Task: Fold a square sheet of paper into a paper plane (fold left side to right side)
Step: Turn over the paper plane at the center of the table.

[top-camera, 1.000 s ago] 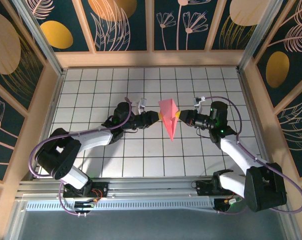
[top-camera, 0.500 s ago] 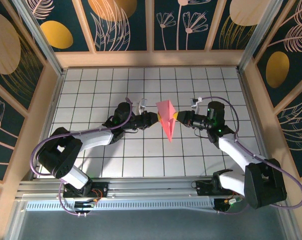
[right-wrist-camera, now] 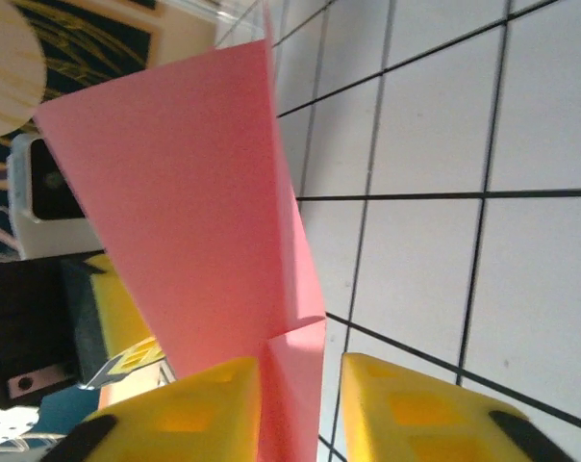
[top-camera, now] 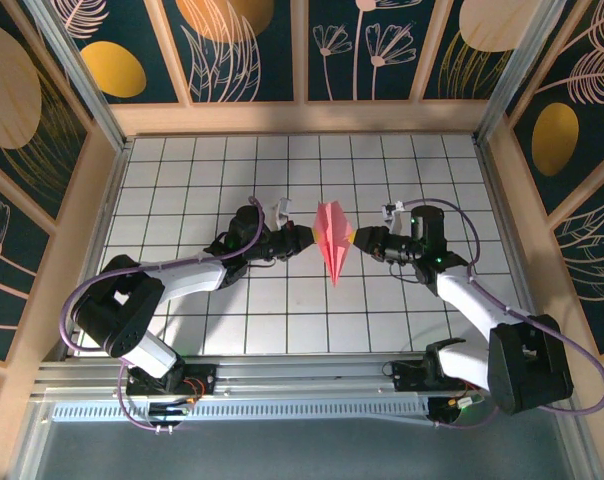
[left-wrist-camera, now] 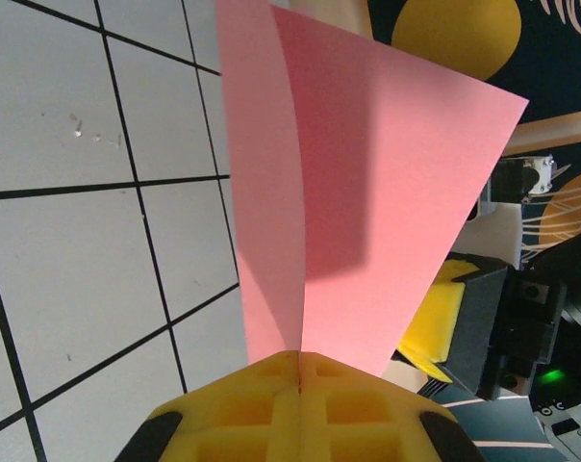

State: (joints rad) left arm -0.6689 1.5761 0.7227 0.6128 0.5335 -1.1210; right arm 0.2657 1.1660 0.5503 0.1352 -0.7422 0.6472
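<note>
The left hand [top-camera: 307, 237] is clenched on the paper plane [top-camera: 333, 240]. In the left wrist view its yellow pads [left-wrist-camera: 242, 414] are pressed flat together and the salmon-pink paper is seen to rise straight out of the seam between them, so the fold line is judged to be pinched there. From that seam two layers are spread ahead of the hand in a narrow V, one seen nearly edge-on and the other broad and shadowed. Directly opposite, on the other side of the paper from the left hand, the right hand [top-camera: 360, 238] is found. Its yellow fingers [right-wrist-camera: 175, 414] are parted, with the paper standing between them, close against one finger and with a strip of white tile seen between it and the other, so the paper is taken to be released rather than gripped there. Seen from above, the paper is held between the two hands as a slim pointed shape, wider at its far end and tapered to a tip at its near end, over the gridded table [top-camera: 282, 310]. Whether its lower edge touches the table cannot be told. The task is judged to be well advanced: the nose folds appear made and the left side has been brought over towards the right along the centre line. What seems left is for the halves to be pressed shut, the crease sharpened and the wings folded down.
</note>
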